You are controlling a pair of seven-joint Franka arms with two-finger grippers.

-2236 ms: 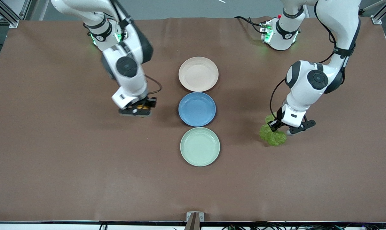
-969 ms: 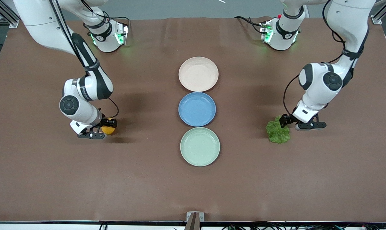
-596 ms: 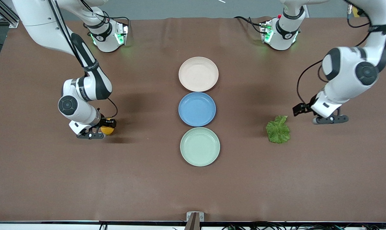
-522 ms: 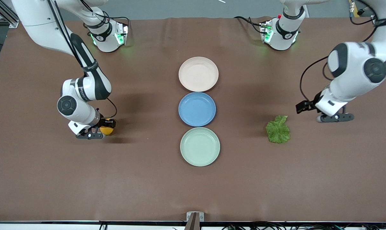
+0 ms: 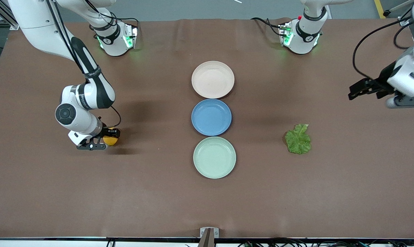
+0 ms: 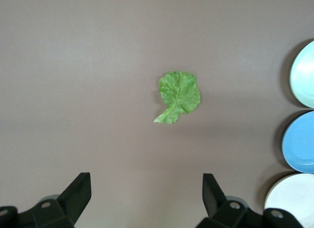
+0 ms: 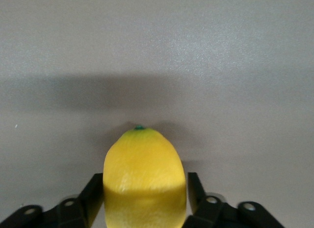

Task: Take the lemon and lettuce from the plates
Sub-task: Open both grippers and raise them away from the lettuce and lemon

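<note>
right gripper (image 5: 97,140) low at the right arm's end of the brown table (image 5: 56,192), fingers opening around the small oval orange-yellow lemon (image 5: 109,140). beige-pink plate (image 5: 212,79), blue plate (image 5: 211,117), mint green plate (image 5: 214,157) in a row mid-table. flat crinkled green lettuce leaf (image 5: 298,139) on the table near the left arm's end. left gripper (image 5: 381,94) raised above the table, jaws wide, holding nothing.
</note>
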